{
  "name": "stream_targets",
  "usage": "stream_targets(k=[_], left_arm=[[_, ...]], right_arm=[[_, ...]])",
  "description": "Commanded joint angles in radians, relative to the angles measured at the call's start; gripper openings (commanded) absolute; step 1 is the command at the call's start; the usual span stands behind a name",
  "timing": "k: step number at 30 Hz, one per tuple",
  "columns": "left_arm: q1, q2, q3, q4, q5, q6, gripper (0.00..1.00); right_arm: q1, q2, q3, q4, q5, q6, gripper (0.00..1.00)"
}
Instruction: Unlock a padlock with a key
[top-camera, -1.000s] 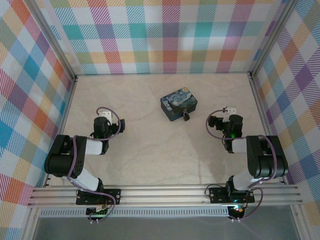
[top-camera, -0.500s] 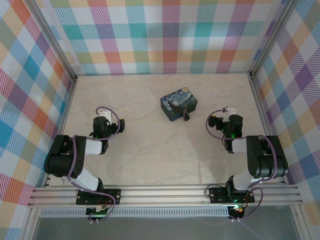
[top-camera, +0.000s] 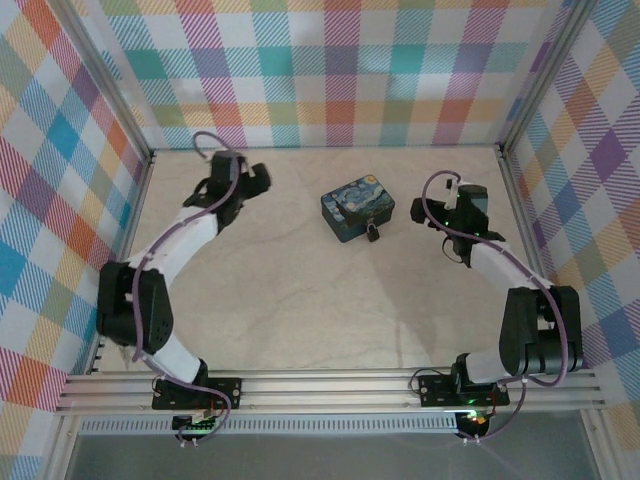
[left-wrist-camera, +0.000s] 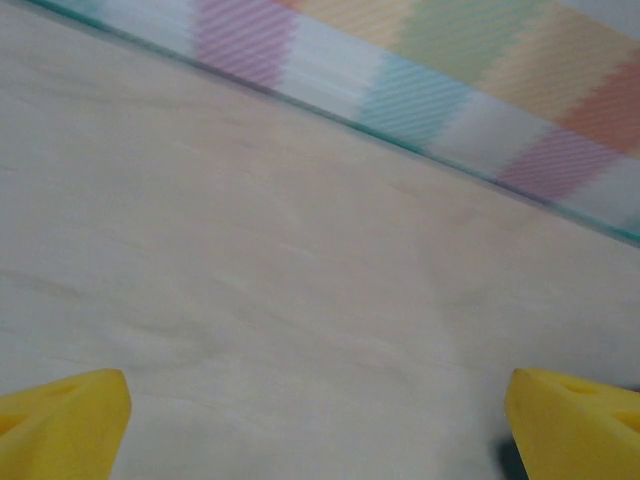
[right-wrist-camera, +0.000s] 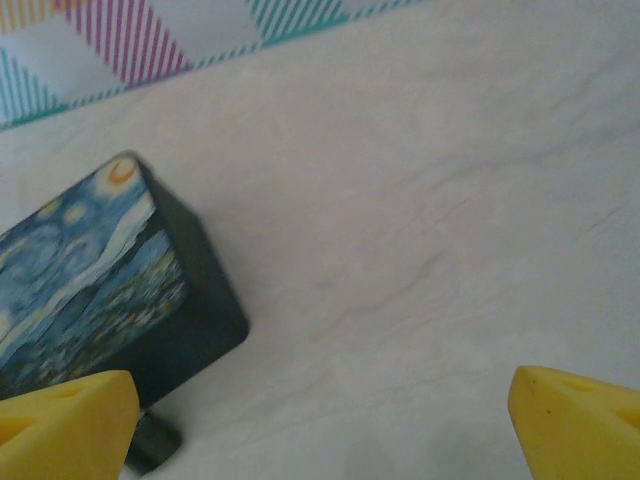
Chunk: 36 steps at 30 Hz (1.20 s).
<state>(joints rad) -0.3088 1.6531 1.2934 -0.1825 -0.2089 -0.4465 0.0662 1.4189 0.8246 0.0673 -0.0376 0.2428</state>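
The padlock (top-camera: 372, 233) is a tiny dark lump hanging at the front side of the blue swirly tin (top-camera: 358, 210); in the right wrist view it is a dark blur (right-wrist-camera: 152, 442) below the tin (right-wrist-camera: 90, 280). The key is out of view. My right gripper (top-camera: 434, 212) hovers to the right of the tin, open, its yellow fingertips (right-wrist-camera: 575, 425) wide apart over bare table (right-wrist-camera: 325, 420). My left gripper (top-camera: 252, 178) is at the back left, well away from the tin, open with nothing between its fingertips (left-wrist-camera: 65, 425), facing the back wall (left-wrist-camera: 318, 420).
Checked walls (top-camera: 330, 70) close in the beige table (top-camera: 300, 300) at the back and on both sides. The tin stands near the table's middle back. The arms' bases sit on the rail (top-camera: 330, 390) at the near edge.
Both arms have unfolded from their tucked pose and reached away from the rail: the left toward the back left, the right up beside the tin. Both grippers stay open.
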Motion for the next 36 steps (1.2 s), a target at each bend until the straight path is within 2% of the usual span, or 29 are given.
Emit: stream_targets(k=[1,6,10,14,20,25,31,36], left_arm=[[-0.097,0.13,0.086,-0.196,0.084,-0.181,0.96],[-0.214,0.272,0.218,-0.187,0.122,-0.228,0.95],[-0.266,0.345,0.262,-0.157,0.145,-0.254,0.95],[-0.293,0.399,0.28,-0.146,0.135,-0.273,0.94],[-0.296,0.448,0.288,-0.198,0.114,-0.219,0.84],[-0.288,0.396,0.243,-0.285,0.103,-0.112,0.74],[-0.226,0.223,0.06,-0.307,0.129,-0.019,0.71],[-0.141,0.093,-0.06,-0.323,0.138,0.019,0.7]], right_arm=[[0.046,-0.041,0.024,-0.182,-0.061,0.088,0.94],[0.101,-0.087,0.029,-0.281,-0.045,0.094,0.94],[0.106,-0.119,0.001,-0.292,-0.106,0.109,0.91],[0.111,-0.129,-0.028,-0.277,-0.139,0.13,0.88],[0.115,-0.125,-0.018,-0.305,-0.206,0.135,0.83],[0.126,-0.163,-0.022,-0.34,-0.212,0.138,0.83],[0.155,-0.182,-0.004,-0.403,-0.207,0.118,0.84],[0.191,-0.153,0.002,-0.371,-0.202,0.128,0.84]])
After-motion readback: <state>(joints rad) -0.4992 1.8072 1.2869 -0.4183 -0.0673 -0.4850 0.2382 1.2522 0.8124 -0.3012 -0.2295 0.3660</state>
